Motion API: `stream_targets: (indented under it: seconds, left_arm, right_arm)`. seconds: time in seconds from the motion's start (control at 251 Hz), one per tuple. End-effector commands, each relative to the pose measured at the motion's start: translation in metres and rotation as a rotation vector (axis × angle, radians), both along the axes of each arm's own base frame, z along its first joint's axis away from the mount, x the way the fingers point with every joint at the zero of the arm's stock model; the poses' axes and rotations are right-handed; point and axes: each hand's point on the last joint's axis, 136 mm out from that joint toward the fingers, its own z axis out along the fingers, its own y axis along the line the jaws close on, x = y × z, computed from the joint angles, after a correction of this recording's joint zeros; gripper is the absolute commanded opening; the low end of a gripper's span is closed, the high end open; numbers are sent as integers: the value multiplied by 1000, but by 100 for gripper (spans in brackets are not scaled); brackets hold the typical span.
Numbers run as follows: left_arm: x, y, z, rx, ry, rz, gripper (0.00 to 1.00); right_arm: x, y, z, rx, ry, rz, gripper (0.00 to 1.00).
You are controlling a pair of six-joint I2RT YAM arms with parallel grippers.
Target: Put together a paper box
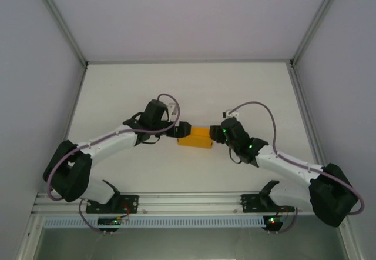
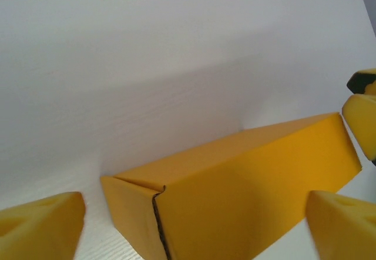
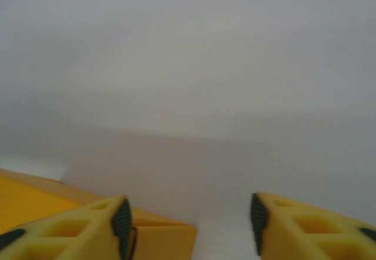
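Left arm (image 1: 111,139): you have it rising from the table's near edge, left of centre, elbow swung out left, forearm reaching inward toward the table's middle.
Left gripper (image 1: 183,130): points right; your fingers (image 2: 41,225) stand spread wide.
Right arm (image 1: 294,166): mirrors it from the near edge, right of centre.
Right gripper (image 1: 216,133): points left, facing the other; its fingers (image 3: 111,225) are parted, with a clear gap between the pads.

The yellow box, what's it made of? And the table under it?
The paper box looks like thin card, matte orange-yellow: sharp folded edges, and a thin dark seam where an end flap meets the side. The table looks matte white with faint fine ridges, maybe plastic or laminate; I can't tell for sure.
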Motion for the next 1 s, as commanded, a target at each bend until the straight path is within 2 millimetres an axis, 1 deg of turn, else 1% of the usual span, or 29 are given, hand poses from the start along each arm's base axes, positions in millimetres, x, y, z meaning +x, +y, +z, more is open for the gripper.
stream_targets:
  seconds: [0.0, 0.072, 0.148, 0.172, 0.184, 0.196, 0.247, 0.291, 0.335, 0.375, 0.471, 0.535, 0.639, 0.694, 0.738, 0.842, 0.898, 0.962, 0.998]
  left_arm:
    - [10, 6, 16, 67, -54, 5, 100]
    - [12, 7, 24, 71, -72, 4, 100]
    - [15, 12, 27, 81, -81, 24, 99]
    - [17, 15, 29, 84, -85, 32, 99]
    - [16, 15, 29, 84, -84, 33, 100]
    - [17, 17, 29, 84, -83, 37, 100]
    - [17, 21, 30, 82, -86, 46, 100]
    - [18, 26, 30, 83, -86, 57, 100]
    - [18, 31, 30, 82, -88, 68, 100]
    - [18, 36, 29, 86, -90, 82, 100]
    - [16, 50, 26, 96, -84, 116, 100]
    - [12, 60, 23, 111, -79, 135, 99]
    - [5, 81, 17, 158, -84, 187, 100]
    - [0, 93, 14, 181, -88, 221, 100]
    - [-3, 102, 11, 195, -90, 245, 99]
    - [-9, 120, 4, 221, -83, 298, 100]
    - [-13, 124, 0, 227, -74, 309, 100]
    - [-15, 129, -1, 235, -73, 321, 100]
    - [-16, 132, -2, 241, -75, 331, 100]
  right_arm:
    - [-12, -3, 3, 31, 113, 79, 68]
    - [-8, -2, 17, 44, 79, 118, 73]
    - [-9, 6, 30, 35, 46, 217, 84]
    - [-11, 12, 34, 32, 35, 271, 89]
    - [-13, 16, 37, 32, 27, 306, 97]
    - [-15, 20, 39, 31, 19, 344, 99]
    - [-20, 32, 50, -13, -42, 488, 99]
    - [-30, 43, 53, -38, -48, 596, 99]
    - [-36, 50, 56, -94, -63, 695, 99]
    - [-39, 54, 57, -141, -65, 750, 99]
    - [-40, 60, 52, -283, -57, 872, 99]
    - [-41, 64, 43, -376, -51, 967, 99]
    - [-35, 68, 21, -551, -21, 1070, 99]
    - [-33, 71, 8, -623, 3, 1112, 97]
    - [-31, 71, -1, -659, 37, 1132, 95]
    - [-10, 72, -12, -757, 57, 1099, 91]
    - [-3, 74, -16, -786, 67, 1091, 87]
    - [1, 77, -20, -817, 67, 1096, 83]
    - [2, 78, -22, -840, 63, 1102, 79]
